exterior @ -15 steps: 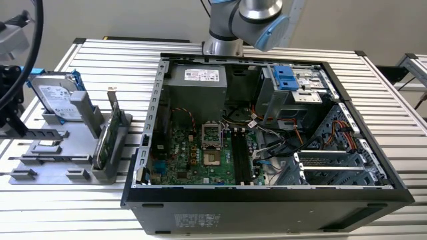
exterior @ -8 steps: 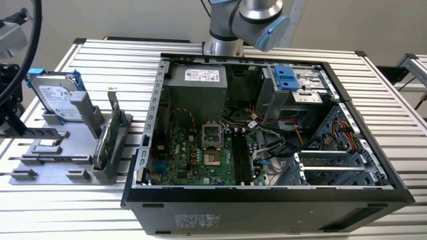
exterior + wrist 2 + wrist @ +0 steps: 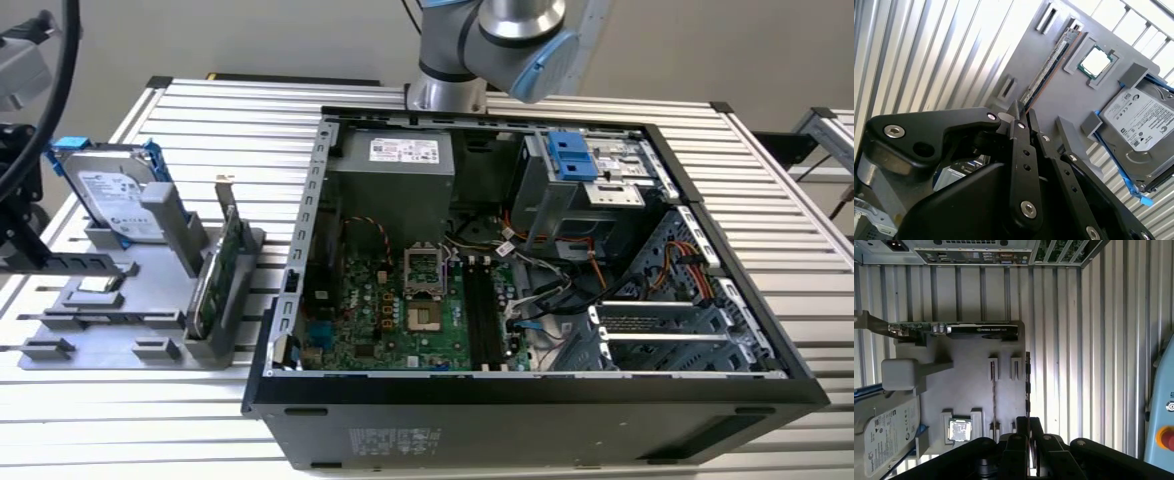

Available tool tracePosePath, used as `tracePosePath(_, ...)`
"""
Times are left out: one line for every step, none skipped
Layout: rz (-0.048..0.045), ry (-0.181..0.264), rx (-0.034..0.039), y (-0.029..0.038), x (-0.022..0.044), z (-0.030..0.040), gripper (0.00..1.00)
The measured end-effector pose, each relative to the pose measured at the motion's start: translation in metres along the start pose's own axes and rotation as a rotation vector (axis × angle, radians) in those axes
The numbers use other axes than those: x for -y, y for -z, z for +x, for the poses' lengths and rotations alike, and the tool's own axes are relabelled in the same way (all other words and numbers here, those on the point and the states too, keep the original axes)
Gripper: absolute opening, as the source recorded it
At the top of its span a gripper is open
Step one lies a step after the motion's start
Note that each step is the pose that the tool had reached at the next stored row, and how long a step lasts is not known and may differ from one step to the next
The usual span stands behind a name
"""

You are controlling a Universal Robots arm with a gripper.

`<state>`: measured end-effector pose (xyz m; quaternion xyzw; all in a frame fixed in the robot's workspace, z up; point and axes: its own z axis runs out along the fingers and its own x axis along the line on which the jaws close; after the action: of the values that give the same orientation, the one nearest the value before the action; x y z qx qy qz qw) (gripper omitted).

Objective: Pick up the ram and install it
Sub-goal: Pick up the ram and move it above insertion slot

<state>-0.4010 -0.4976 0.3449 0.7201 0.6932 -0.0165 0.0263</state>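
The end effector appears clamped on one end of the ram, lifted clear of the grey holder.

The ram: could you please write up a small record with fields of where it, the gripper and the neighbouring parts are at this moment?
ram: in the gripper, lifted clear of the grey holder
gripper: at the ram's near end, in both wrist views
processor chip: in a pocket on the holder
hard drive: blue rails, on the same holder
expansion card: standing on edge on the holder
computer case: open, to the exterior view's right of the holder
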Motion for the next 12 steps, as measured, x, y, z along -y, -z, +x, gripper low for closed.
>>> tracePosePath(0.0, 0.0, 0.0, 0.0005, 0.0, 0.0, 0.0)
tracePosePath(0.0, 0.0, 0.0, 0.0009, 0.0, -0.0001, 0.0)
tracePosePath(0.0001, 0.0, 0.0001, 0.0014, 0.0, -0.0001, 0.0)
tracePosePath(0.0001, 0.0, 0.0, 0.002, 0.0, -0.0001, 0.0)
tracePosePath(0.0002, 0.0, 0.0001, 0.0025, 0.0, -0.0002, 0.0)
tracePosePath(0.0001, 0.0, 0.0, 0.0029, -0.0001, -0.0002, 0.0)
tracePosePath(0.0001, 0.0, 0.0, 0.0034, -0.0001, -0.0003, 0.0)
tracePosePath(0.0002, 0.0, 0.0, 0.0038, -0.0001, -0.0003, 0.0)
tracePosePath(0.0001, 0.0, -0.0001, 0.0041, -0.0001, -0.0003, 0.0)
tracePosePath(0.0001, 0.0, 0.0, 0.0046, -0.0001, -0.0003, 0.0)
tracePosePath(0.0002, 0.0, 0.0, 0.005, -0.0001, -0.0003, 0.0)
tracePosePath(0.0002, 0.0, 0.0001, 0.0055, -0.0001, -0.0004, 0.0)
